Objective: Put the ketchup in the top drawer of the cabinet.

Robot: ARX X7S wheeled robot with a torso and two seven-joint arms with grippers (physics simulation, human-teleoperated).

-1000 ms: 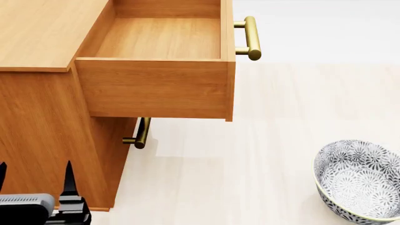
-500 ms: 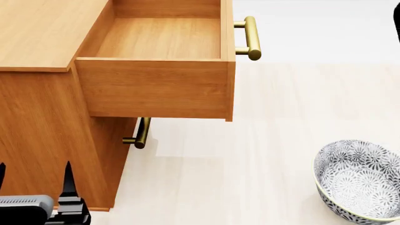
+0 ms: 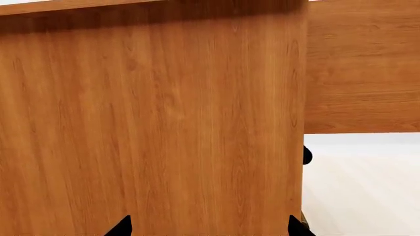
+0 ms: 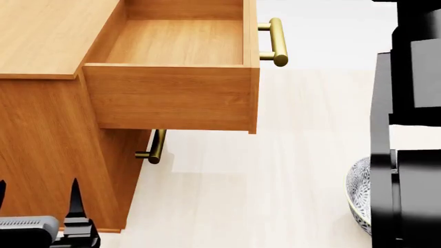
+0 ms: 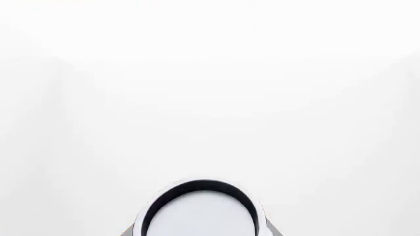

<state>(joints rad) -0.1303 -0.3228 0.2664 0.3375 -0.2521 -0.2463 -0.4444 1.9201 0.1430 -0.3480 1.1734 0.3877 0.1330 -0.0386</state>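
The cabinet [image 4: 48,129] stands at the left of the head view. Its top drawer [image 4: 172,95] is pulled open and empty, with its brass handle [image 4: 277,41] to the right. The ketchup shows only as a round silver-grey lid [image 5: 200,211] in the right wrist view, sitting between the jaws of my right gripper [image 5: 200,232] against a blank white background. My right arm [image 4: 406,129] is a large black shape at the right of the head view. My left gripper [image 4: 36,199] is open and empty, close to the cabinet's side [image 3: 157,123].
The lower drawer's brass handle [image 4: 157,146] sits under the open drawer. A patterned grey-white bowl [image 4: 358,199] on the pale floor is mostly hidden behind my right arm. Pale floor lies between the cabinet and the bowl.
My right arm has come into the head view at the right edge and now covers most of the bowl. The left gripper and the drawer have not moved.
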